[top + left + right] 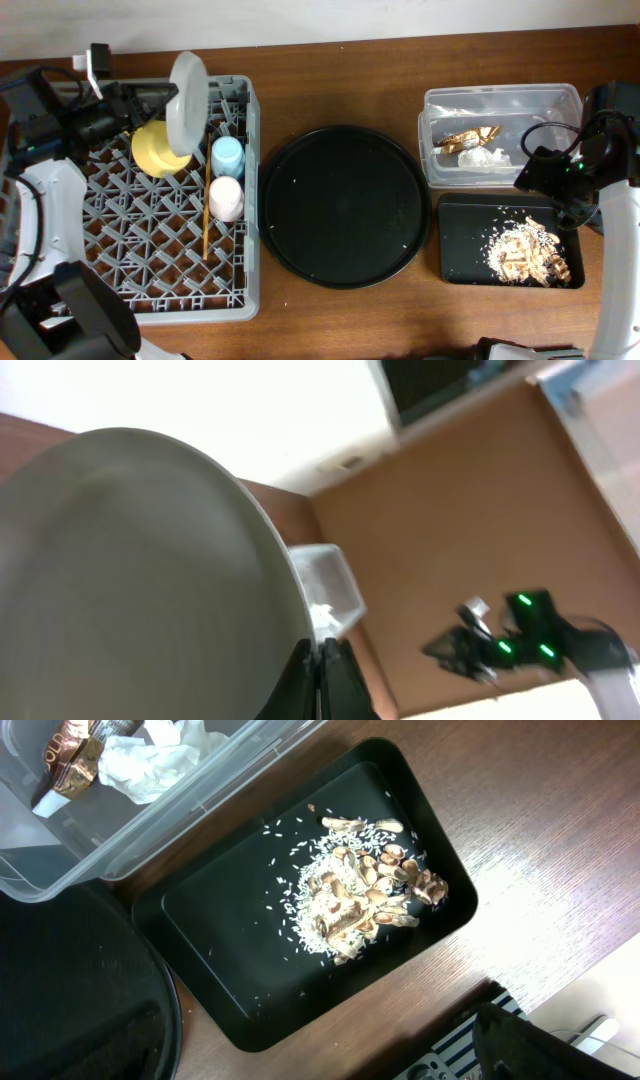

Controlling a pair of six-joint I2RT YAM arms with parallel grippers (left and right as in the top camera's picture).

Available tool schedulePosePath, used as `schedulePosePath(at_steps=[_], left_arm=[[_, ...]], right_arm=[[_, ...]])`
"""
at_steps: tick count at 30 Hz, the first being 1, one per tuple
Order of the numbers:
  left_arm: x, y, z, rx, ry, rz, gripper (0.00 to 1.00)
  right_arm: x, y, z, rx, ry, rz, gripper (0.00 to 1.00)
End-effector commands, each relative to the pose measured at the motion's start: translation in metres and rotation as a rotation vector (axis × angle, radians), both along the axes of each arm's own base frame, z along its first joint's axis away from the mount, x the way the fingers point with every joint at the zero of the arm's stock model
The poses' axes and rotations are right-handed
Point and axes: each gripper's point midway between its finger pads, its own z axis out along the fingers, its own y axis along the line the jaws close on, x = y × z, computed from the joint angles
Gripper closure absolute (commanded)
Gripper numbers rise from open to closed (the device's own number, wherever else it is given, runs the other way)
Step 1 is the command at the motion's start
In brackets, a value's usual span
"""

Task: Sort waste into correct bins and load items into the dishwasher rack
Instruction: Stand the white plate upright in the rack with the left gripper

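- the dishwasher rack (190, 312) sits on the left of the table. in it are a yellow bowl (152, 152), a light-blue cup (228, 156), a pink cup (226, 198) and thin wooden chopsticks (207, 215).
- the two cups stand just beside each other near the rack's right wall, the blue one farther back. the chopsticks lie along the lattice, close against the cups' left side.
- the clear tub (428, 140) at the right rear holds the gold foil wrapper (470, 134) and, touching it, the crumpled white tissue (486, 157).
- the shallow black tray (462, 228) sits just in front of the tub. it holds the food scraps (527, 252), tan-brown shells and pale grains heaped toward its right half.
- the large round black tray (345, 205) lies between the rack and the two bins, with only a few pale specks on it.
- the plate (186, 98) stands on edge over the rack's rear part, just beside the bowl. i cannot tell whether it touches the pegs.
- the left gripper (322, 665) is clenched on the plate's rim. in the left wrist view the plate fills the space to the left of the fingers.
- the right gripper (560, 185) hangs over the right end of the seam between tub and black tray, above the scraps. its fingers are wide open, with nothing between them.
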Motion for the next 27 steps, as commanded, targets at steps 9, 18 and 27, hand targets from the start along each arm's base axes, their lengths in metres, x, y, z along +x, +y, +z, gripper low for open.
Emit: schedulePosePath(at_steps=[9,18,27], left_arm=[[0.019,0.012,-0.016,-0.1,0.153,0.039,1.0],[0.033,0.008,-0.016,-0.109,0.169,0.077,1.0],[0.066,0.012,-0.073,-0.08,0.234,0.16,1.0]], right_arm=[[0.0,-0.004,0.003,-0.013,-0.007,-0.016,0.01],[0.0,-0.004,0.003,-0.013,-0.007,-0.016,0.01],[0.0,-0.004,0.003,-0.013,-0.007,-0.016,0.01]])
